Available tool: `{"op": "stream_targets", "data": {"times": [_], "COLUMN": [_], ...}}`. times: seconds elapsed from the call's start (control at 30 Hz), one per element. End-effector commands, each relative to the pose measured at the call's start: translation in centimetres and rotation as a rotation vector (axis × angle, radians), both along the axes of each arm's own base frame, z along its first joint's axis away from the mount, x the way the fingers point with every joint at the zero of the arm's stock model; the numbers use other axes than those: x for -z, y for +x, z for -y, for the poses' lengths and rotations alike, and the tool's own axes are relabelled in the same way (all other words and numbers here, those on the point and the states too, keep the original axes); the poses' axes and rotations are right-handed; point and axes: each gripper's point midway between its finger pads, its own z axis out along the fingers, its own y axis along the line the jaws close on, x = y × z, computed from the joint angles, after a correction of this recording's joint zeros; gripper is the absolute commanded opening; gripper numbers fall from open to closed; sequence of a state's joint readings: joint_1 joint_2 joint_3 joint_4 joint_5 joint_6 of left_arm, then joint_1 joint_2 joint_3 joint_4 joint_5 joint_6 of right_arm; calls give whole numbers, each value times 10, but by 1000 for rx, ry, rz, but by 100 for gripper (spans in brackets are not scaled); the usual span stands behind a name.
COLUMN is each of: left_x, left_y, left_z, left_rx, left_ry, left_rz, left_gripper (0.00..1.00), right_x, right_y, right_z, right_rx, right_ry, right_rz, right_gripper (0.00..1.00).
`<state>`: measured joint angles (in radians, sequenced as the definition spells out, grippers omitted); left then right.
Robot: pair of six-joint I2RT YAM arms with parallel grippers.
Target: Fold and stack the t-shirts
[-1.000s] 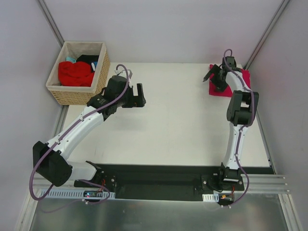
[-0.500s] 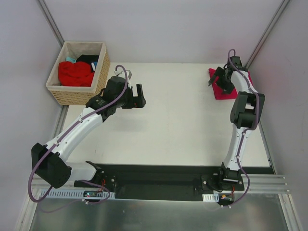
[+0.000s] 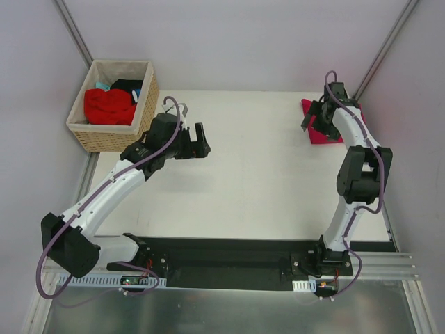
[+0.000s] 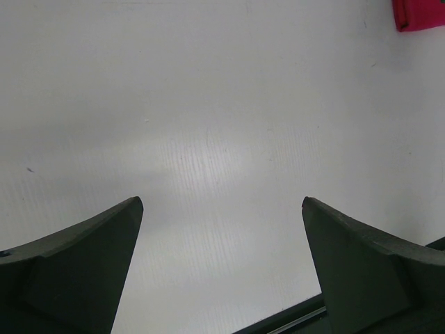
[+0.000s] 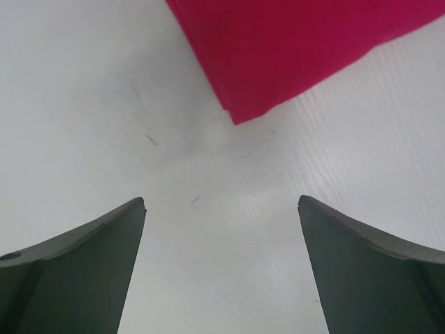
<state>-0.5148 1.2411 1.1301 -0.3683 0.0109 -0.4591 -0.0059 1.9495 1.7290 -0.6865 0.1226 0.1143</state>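
Both left fingers [image 4: 69, 271] and right fingers [image 5: 69, 271] spread empty, the smooth, folded magenta-pink cloth t-shirt [image 5: 292, 49] lying just beyond the right pair, at frame top.

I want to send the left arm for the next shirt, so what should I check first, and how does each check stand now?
1. The left gripper is open and empty: ok.
2. The right gripper is open with nothing between its fingers: ok.
3. The magenta-pink shirt lies folded at the far right corner of the table: ok.
4. The red shirt is folded and stacked: not ok, it lies bunched in the basket.
5. The red shirt is free of the dark cloth beside it: cannot tell.
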Motion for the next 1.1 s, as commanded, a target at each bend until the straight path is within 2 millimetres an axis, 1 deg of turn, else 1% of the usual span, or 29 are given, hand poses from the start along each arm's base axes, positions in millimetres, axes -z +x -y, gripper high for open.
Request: {"op": "stream_targets", "data": {"times": [0.0,0.07,0.1,0.17,0.2,0.27,0.3,0.33,0.37,0.43,0.47,0.5,0.57,0.63,0.67,0.7,0.73,0.77,0.8,0.87,0.9,0.93,1.07], "left_x": [-18,-20,-20,-23,-23,-24,-27,-26,-26,-29,-30,-34,-34,-34,-34,-35,-32,-31,-29,-26,-25,-25,-22], "left_y": [-2,-1,-2,-1,-1,0,1,3,4,6,7,8,10,12,12,13,13,13,13,14,14,14,17], "left_z": [-1,-1,0,-1,-1,0,0,1,1,3,5,6,6,6,5,4,4,4,4,4,4,4,2], "left_rx": [2,3,6,7,4,6,9,10,12,16,22,26,29,29,28,22,21,20,19,17,16,16,10], "left_ry": [-50,-54,-53,-52,-51,-50,-49,-48,-48,-48,-48,-51,-44,-35,-31,-30,-26,-26,-25,-21,-17,-17,-5], "left_rz": [46,51,52,59,62,64,70,67,67,71,71,78,79,81,81,83,78,75,70,63,62,61,60], "left_gripper": [99,99,99,99,99,99,99,99,99,99,99,99,99,99,99,99,99,99,99,99,99,99,99], "right_x": [43,51,59,63,64,69,71,79,80,86,91,94,99,95,101,93,93,94,95,99,108,103,109], "right_y": [-21,-23,-24,-24,-25,-24,-27,-29,-28,-30,-30,-29,-26,-19,-18,-9,-5,-4,7,11,13,21,34], "right_z": [35,44,53,64,73,85,88,91,97,102,108,107,111,114,114,117,119,120,122,122,124,125,124], "right_rx": [102,129,146,165,181,201,206,212,225,236,247,248,253,257,250,251,249,243,238,229,231,229,228], "right_ry": [-63,-68,-79,-90,-90,-83,-82,-80,-77,-73,-66,-48,-39,-33,-27,-38,-44,-45,-39,-29,-27,-26,16], "right_rz": [-126,-144,-164,-172,-177,-194,-212,-233,-236,-256,-265,-268,-272,-262,-284,-261,-261,-273,-262,-280,-297,-276,-250], "right_gripper": [96,96,96,96,96,96,96,96,96,96,96,96,96,96,96,96,96,96,96,96,96,96,96]}}
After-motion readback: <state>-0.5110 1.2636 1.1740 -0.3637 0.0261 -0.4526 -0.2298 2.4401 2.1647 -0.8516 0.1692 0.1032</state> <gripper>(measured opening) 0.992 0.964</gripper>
